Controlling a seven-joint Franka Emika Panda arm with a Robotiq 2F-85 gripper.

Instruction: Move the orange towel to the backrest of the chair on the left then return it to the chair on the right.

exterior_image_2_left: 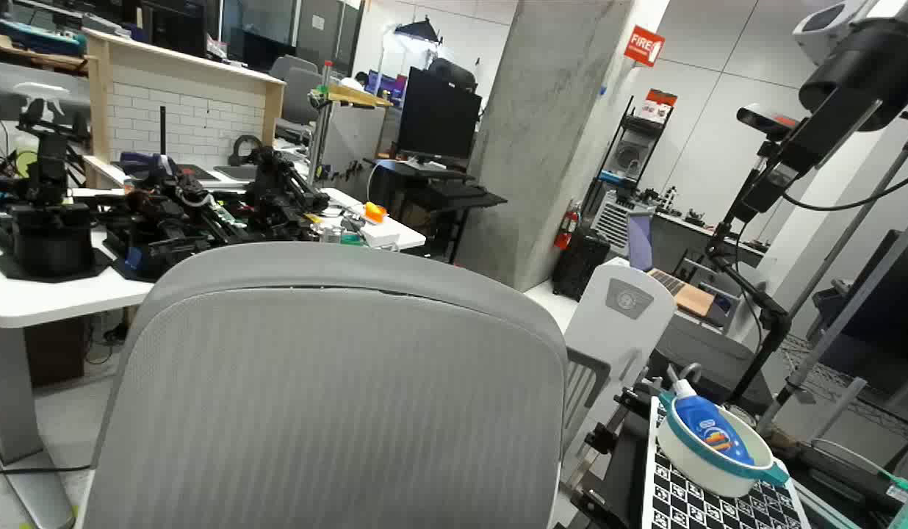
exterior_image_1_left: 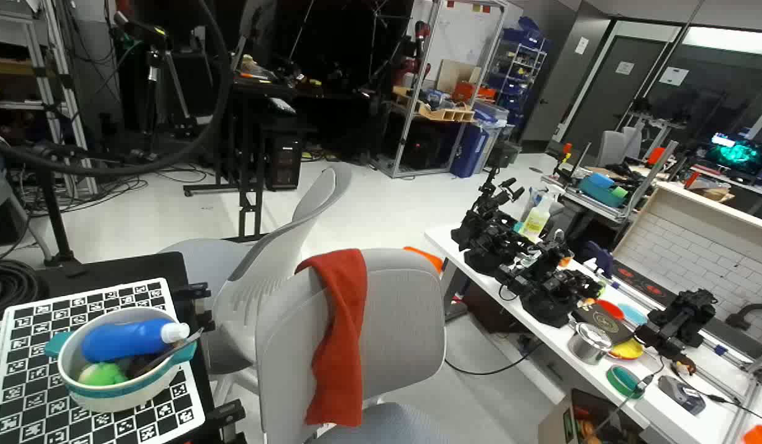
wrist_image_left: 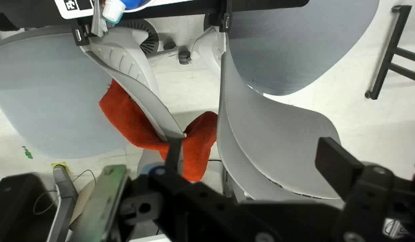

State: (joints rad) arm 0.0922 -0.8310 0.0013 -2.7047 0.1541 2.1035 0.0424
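1. In an exterior view the camera looks obliquely down, from higher than the near chair (exterior_image_1_left: 405,320); the pot (exterior_image_1_left: 122,394) stands at left, the table (exterior_image_1_left: 557,339) at right, the blue bins (exterior_image_1_left: 521,38) far behind.
2. In an exterior view the camera is very close to a chair back (exterior_image_2_left: 336,411), which fills the lower middle; beyond it, a column (exterior_image_2_left: 549,132) is seen tilted.
3. The wrist view faces steeply down upon the chairs (wrist_image_left: 278,141) and the floor (wrist_image_left: 190,84), with the gripper (wrist_image_left: 250,146) at its lower part.
4. Both exterior views share the pot and the table, but on exchanged sides.
5. The wrist view shares the towel (exterior_image_1_left: 339,336) with an exterior view.
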